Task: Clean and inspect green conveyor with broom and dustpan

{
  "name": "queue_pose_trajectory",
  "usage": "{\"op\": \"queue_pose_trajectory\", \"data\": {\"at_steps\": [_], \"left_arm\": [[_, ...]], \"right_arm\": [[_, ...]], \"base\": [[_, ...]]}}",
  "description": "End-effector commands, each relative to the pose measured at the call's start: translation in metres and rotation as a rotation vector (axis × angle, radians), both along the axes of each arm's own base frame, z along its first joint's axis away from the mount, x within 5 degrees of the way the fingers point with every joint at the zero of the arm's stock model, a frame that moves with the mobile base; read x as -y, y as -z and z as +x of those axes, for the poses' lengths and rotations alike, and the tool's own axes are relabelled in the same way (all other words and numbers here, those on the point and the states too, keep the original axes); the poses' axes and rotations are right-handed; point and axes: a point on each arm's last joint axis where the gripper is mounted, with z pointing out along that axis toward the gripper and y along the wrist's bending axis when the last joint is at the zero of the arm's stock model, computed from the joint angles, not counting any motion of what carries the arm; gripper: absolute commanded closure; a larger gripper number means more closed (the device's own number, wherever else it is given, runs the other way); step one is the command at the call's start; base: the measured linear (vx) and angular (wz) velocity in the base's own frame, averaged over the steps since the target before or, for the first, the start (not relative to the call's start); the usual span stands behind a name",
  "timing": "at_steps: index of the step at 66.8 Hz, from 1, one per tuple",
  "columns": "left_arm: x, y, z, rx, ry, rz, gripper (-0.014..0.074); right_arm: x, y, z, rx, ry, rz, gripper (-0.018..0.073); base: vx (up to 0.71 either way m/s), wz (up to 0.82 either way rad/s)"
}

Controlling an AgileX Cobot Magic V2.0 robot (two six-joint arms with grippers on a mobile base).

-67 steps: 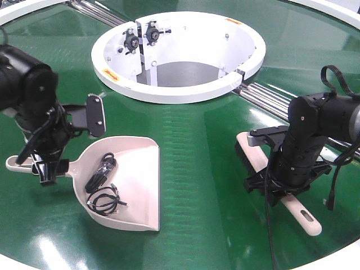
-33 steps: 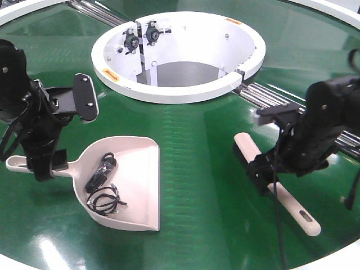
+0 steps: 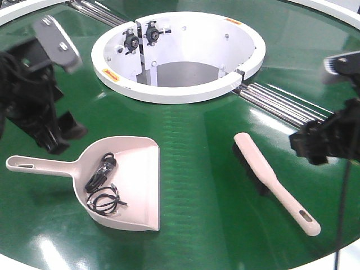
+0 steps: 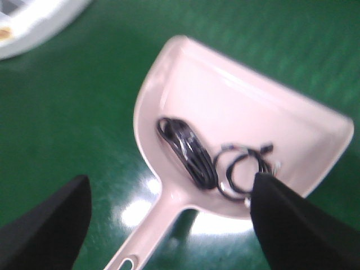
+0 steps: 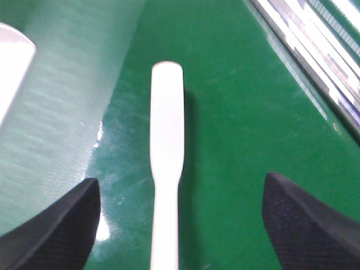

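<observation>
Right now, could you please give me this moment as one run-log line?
left hand: open, above dustpan | right hand: open, above broom | both tools lying free on green conveyor | black cables in dustpan

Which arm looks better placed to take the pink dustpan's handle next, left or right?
Left, probably. The left gripper hangs open above the pale pink plastic dustpan, whose long handle lies between its fingers in the wrist view. The right gripper is open over the slim pink broom, across the green conveyor.
</observation>
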Motion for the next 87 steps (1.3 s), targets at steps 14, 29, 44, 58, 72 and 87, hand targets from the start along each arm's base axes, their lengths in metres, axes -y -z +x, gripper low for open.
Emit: {"op": "queue_pose_trajectory", "data": {"at_steps": [14,29,44,58,72,87], "left_arm": [[-0.018,-0.056,-0.068,0.132,-0.154,-0.316,0.0041],[-0.034,-0.026,-0.116,0.192,-0.164,-0.406,0.0041],[-0.056,0.027,-0.166,0.325,-0.200,-0.512,0.0041],[-0.072,0.056,-0.202,0.495,-0.240,-0.691,0.0041],[-0.074,0.072,-0.204,0.560,-0.241,-0.724,0.0043],[-0.074,0.072,-0.205,0.551,-0.241,-0.720,0.0448]], "right_arm": [[0.018,-0.006,-0.077,0.386,-0.054,0.045,-0.0012],[0.029,0.025,-0.127,0.553,-0.055,0.085,-0.0012],[0.037,0.034,-0.163,0.713,-0.051,0.144,-0.0012],[0.037,0.033,-0.172,0.737,-0.052,0.191,-0.0012],[0.036,0.032,-0.172,0.747,-0.052,0.216,-0.0007],[0.036,0.032,-0.172,0.749,-0.052,0.217,0.0365]], "base": [[0.00,0.00],[0.00,0.00],[0.00,0.00],[0.00,0.00],[0.00,0.00],[0.00,0.00]]}}
